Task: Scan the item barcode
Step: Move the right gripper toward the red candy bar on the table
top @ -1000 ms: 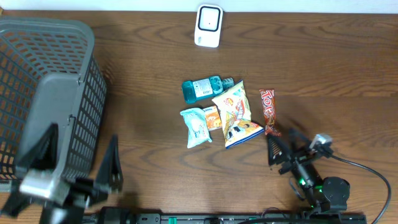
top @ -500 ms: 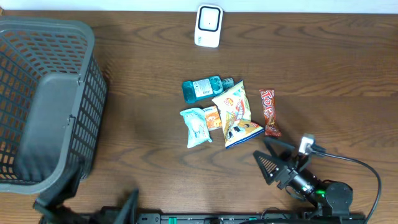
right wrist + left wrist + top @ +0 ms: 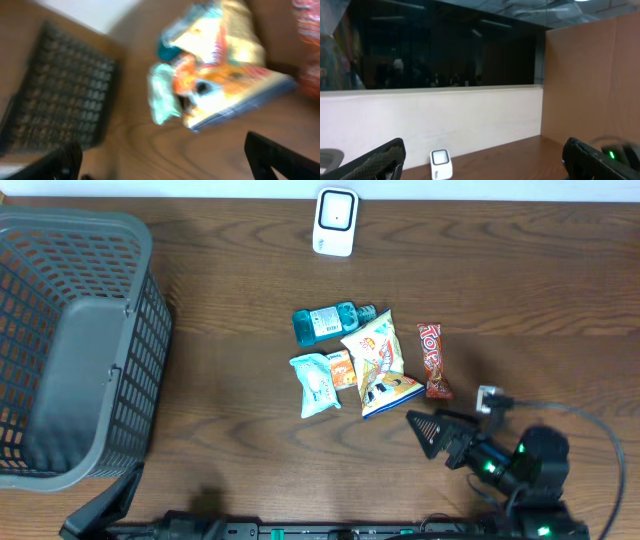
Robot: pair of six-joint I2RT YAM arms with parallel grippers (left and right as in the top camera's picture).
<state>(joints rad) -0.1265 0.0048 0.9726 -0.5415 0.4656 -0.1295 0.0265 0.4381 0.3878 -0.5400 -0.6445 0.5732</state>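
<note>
Both gape empty: left pincer [image 3: 482, 150], right pincer [image 3: 440, 436] near snack packets [image 3: 376, 366].

Through heavy blur I see my right claw [image 3: 167, 159] spread wide above the desk [image 3: 140, 142], a heap of snack packets [image 3: 225, 75] ahead, a dark basket [image 3: 60, 105] at left.

Overhead looks straight down on surface [image 3: 250, 280]; left wrist faces level at far wall [image 3: 445, 125], sharing scanner [image 3: 440, 164]; right wrist, close & blurred, shares snacks [image 3: 220, 75].
</note>
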